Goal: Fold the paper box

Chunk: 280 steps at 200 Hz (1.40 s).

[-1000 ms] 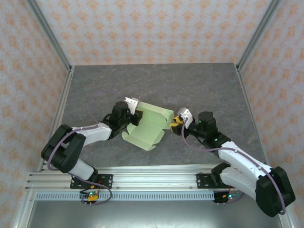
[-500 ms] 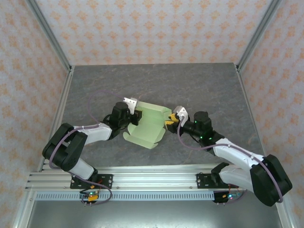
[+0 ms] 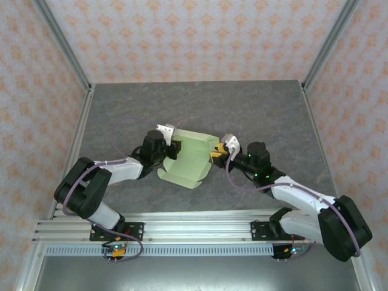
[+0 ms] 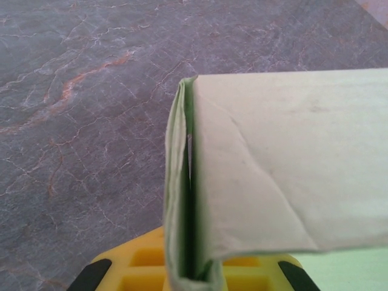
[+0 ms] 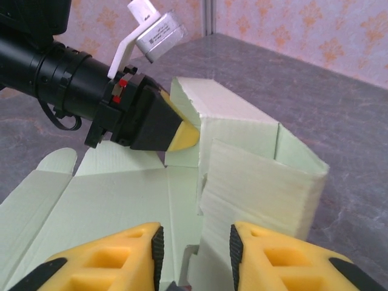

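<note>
1. The left tool (image 3: 174, 147) is clamped on the pale light-green thin card paper box (image 3: 191, 160). In the left wrist view a doubled upright wall of card runs down between its yellow pads at the bottom edge of the frame.
2. The right tool (image 5: 195, 253) has its yellow fingers (image 5: 121, 257) partly apart at the bottom of the right wrist view, with a raised corner panel of the box standing just above and between them. I cannot tell whether they press on the card.
3. The box sits at the centre of the top view, between the two tools. Its upper side is folded up into walls, while its base and rounded flaps lie flat toward the lower left on the grey stone-patterned worktop (image 3: 260, 109).
4. Likely risks from here:
   - The thin card could slip out of the left pinch if the right tool pushes hard against the wall, and the raised side would spring flat.
   - A push off the score line could buckle or crease the corner panel instead of folding it.
   - The flat part rests loose on a smooth worktop, so the whole sheet could slide rather than bend.
   - The two tools are near each other across the box, so a careless inward move could bring them into contact.
</note>
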{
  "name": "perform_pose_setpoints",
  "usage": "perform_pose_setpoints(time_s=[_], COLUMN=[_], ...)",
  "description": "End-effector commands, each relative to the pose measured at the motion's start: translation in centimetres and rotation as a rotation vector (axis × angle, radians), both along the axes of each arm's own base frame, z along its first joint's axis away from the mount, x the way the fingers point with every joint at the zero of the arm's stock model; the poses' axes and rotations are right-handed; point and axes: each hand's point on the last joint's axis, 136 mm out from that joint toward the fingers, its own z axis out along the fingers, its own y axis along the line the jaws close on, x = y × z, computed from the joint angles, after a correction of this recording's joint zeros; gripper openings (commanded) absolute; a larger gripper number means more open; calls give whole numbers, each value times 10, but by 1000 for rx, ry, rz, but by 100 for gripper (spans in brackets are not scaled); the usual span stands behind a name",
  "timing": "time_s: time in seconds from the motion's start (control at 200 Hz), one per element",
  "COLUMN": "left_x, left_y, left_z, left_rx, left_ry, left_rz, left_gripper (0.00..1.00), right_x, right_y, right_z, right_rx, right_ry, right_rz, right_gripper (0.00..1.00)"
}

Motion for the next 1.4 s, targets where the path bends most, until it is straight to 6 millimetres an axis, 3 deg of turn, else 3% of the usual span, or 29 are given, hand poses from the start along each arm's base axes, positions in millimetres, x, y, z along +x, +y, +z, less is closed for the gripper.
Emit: perform_pose_setpoints(time_s=[0.0, 0.14, 0.285, 0.43, 0.551, 0.716, 0.946, 1.191, 1.396], left_x=[0, 0, 0, -1, -2, 0, -4, -8, -9], left_y=[-4, 3, 2, 6, 9, 11, 5, 5, 4], left_z=[9, 6, 10, 10, 20, 28, 31, 34, 35], left_rx=[-5, 27, 25, 42, 64, 96, 63, 46, 44], left_ry=[-38, -48, -57, -75, -122, -140, -148, -155, -148], left_rz=[-9, 14, 11, 17, 11, 7, -23, -29, -33], left_gripper=[0, 0, 0, 0, 0, 0, 0, 0, 0], right_x=[-9, -8, -15, -23, -28, -26, -5, -14, 4], right_y=[18, 24, 31, 27, 15, -13, -44, -13, 5], right_z=[21, 20, 16, 16, 16, 32, 40, 23, 22], right_rx=[63, 30, 29, 24, -27, -22, -15, -29, -11], right_ry=[-42, -29, -16, -18, -45, -138, -144, -1, -1], right_rz=[103, 132, 185, 194, 160, 18, -152, 73, 113], right_gripper=[33, 25, 25, 29, 36, 43, 49, 53, 41])
